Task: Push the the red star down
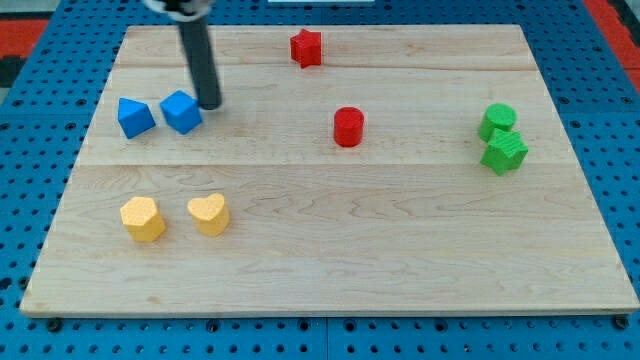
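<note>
Currently my tip [210, 104] is parked, empty, just right of a blue block [181, 111], well left of the red star [306, 47]; repositioning above it is needed.

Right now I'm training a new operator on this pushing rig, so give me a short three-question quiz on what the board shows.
1. True or false: my tip is touching the red star.
2. Multiple choice: which block lies nearest my tip? A) the red cylinder B) the right-hand blue block C) the yellow heart
3. Fill in: the two green blocks sit near the view's ____ edge of the wooden board.

Key
1. False: the star sits near the view's top, well to the right of the tip.
2. B: the tip stands just at its right side.
3. Right.
</note>
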